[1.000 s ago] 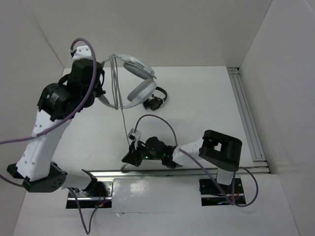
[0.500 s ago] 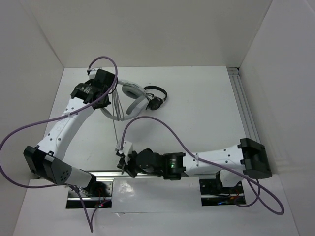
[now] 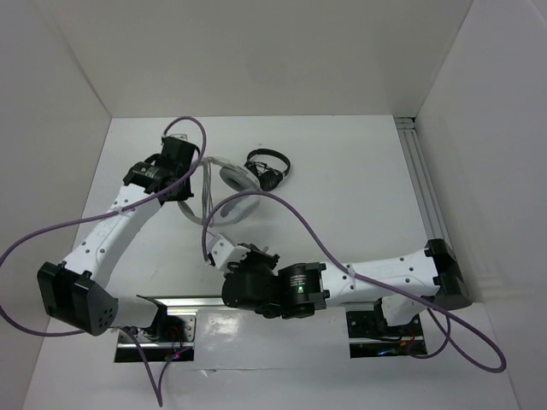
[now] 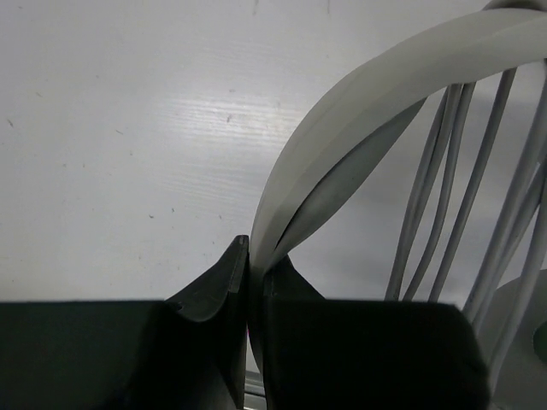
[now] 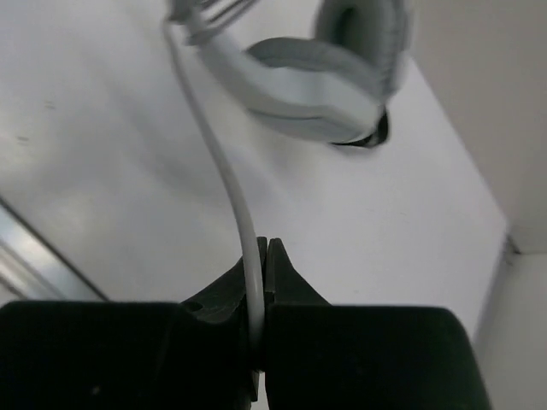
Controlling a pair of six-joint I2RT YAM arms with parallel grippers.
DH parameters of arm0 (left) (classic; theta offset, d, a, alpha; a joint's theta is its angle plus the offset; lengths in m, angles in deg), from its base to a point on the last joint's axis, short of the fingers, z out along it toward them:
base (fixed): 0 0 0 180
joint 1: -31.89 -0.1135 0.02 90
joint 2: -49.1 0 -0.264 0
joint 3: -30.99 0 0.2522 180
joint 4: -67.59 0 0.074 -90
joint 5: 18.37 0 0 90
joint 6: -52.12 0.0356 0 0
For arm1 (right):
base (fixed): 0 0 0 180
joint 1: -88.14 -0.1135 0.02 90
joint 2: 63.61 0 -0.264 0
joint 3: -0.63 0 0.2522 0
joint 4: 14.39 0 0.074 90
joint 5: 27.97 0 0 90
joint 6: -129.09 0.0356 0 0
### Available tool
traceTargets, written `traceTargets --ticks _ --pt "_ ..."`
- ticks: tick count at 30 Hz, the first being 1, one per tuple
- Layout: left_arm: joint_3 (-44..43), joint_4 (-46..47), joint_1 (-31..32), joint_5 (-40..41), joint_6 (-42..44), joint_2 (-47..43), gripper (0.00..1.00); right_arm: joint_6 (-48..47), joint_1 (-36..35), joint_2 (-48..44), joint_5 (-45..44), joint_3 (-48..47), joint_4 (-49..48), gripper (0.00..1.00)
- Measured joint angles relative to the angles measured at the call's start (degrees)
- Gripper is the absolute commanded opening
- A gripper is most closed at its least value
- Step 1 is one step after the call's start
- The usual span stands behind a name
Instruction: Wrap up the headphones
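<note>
Lowered headphones [image 3: 229,176]: pale grey, cable-looped.

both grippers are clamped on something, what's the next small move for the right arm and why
Probably carry the cable around the headband for one more turn. The right gripper is pinched on the cable, a free stretch runs from it to the headphones, several strands cross the band, and the left gripper clamps the band to steady it.

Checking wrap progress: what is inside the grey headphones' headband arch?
Several cable strands cross inside the headband, table behind them; their lower ends are hidden by the left gripper.
</note>
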Motion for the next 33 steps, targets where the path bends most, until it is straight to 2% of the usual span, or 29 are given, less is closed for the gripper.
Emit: traceTargets --ticks 3,7,15,24,29,33 --pt "4.5 1.0 2.5 -2.0 2.8 -0.5 0.0 -3.6 1.6 0.7 -5.0 0.0 2.1 0.0" --pt "9.7 2.2 6.8 -4.7 5.1 -2.2 0.0 -10.2 6.2 -0.5 -6.5 0.2 -1.3 0.02" --pt "12.0 6.6 15.0 -10.2 5.9 -7.6 0.0 -20.2 18.4 -5.9 1.9 3.8 -12.4 0.03" --pt "12.4 10.6 20.5 -10.0 5.8 -9.4 0.0 -25.4 27.6 -5.6 12.5 4.5 -15.3 0.03" --pt "12.4 10.7 21.4 -8.9 6.0 -9.7 0.0 -25.3 29.8 -5.3 16.8 4.5 -15.3 0.1" --pt "12.4 9.2 21.6 -8.3 7.1 -9.9 0.0 -24.5 31.7 -5.3 17.9 4.5 -15.9 0.27"
